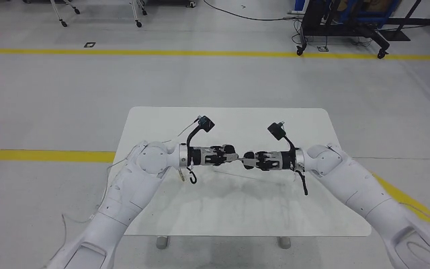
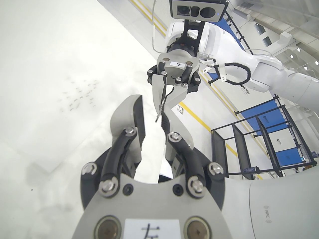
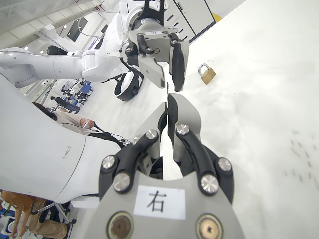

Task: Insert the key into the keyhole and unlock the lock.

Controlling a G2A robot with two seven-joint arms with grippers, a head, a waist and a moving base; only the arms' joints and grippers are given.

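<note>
In the centre of the top view, the 2 arms are meeting tip to tip above the white bench (image 1: 222, 215). The left pincer (image 1: 232, 154) is sitting just left of centre and the right pincer (image 1: 248, 160) just right of it. The right pincer is clenching the key (image 2: 159, 113), whose thin blade is sticking out past its fingertips toward the other arm. The left pincer is standing released, its fingers (image 2: 138, 115) spread apart, with the key's tip sitting near the gap between them; whether they are touching cannot be told. The brass lock (image 3: 206, 73) is lying on the bench, its shackle looking shut, apart from both pincers.
</note>
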